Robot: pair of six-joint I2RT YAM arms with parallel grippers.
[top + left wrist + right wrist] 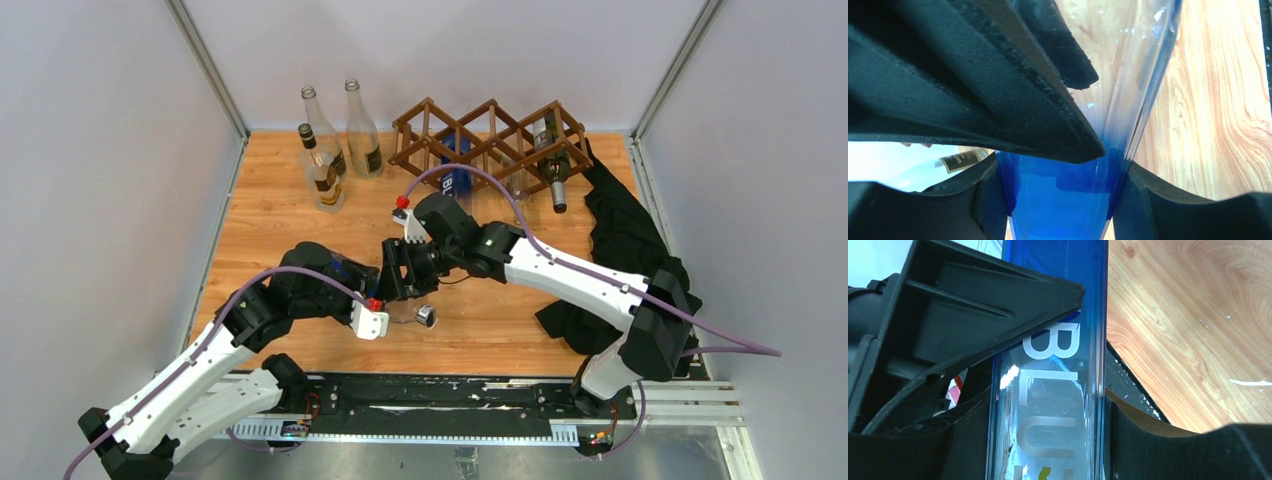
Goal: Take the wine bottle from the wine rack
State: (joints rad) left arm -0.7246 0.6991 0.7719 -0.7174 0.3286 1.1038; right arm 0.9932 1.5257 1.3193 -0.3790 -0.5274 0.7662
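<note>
Both arms meet in the middle of the top view, and each has the blue bottle [1058, 270] between its fingers. The right gripper [1048, 390] is closed on the lettered part of the glass. One finger slants across it from the upper left of the right wrist view and the other cradles it from below. The left gripper [1060, 182] clamps a blue stretch of the same bottle, beyond which the glass runs clear. The double hold looks like a handover of a long, smooth bottle already off the rack.

The wine rack [490, 140] stands at the upper centre of the top view. A blue patch with white letters shows low at its front, under the second cell from the left. It appears to be another blue bottle, still in the rack.

A dark bottle [548, 150] lies in the rack's right cell, its neck poking toward the bottom of the frame. Three bottles [328, 165] stand upright at the upper left, near the rack's left end. A black cloth [625, 240] is heaped at the right of the table [270, 240]. A silver cap [425, 316] shows at lower centre, and I cannot tell whose it is.

The held bottle is well clear of the rack, but the two wrists crowd each other.
</note>
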